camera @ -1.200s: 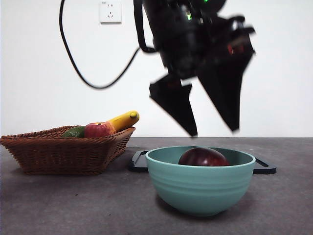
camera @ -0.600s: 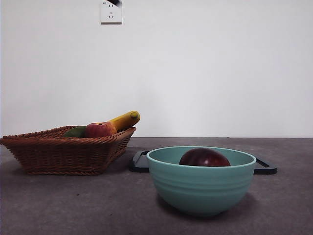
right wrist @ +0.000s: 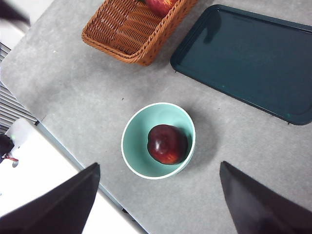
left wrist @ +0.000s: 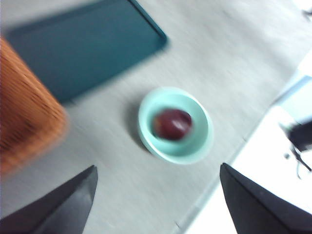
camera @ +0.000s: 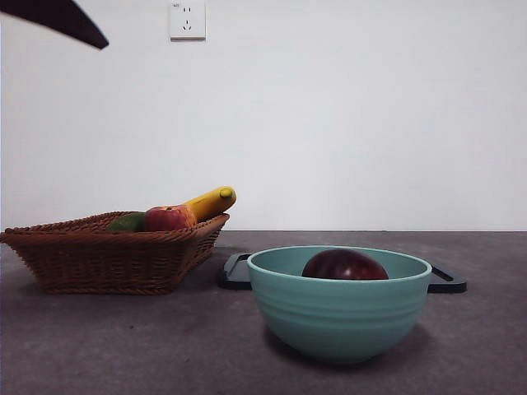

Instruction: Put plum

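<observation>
Both pincers high, spread, above plum (right wrist: 167,143)

I can read no text, label, brand or number anywhere in my views. The wall socket (camera: 187,19) carries a tiny mark at its upper corner, too small for me to make out.
</observation>
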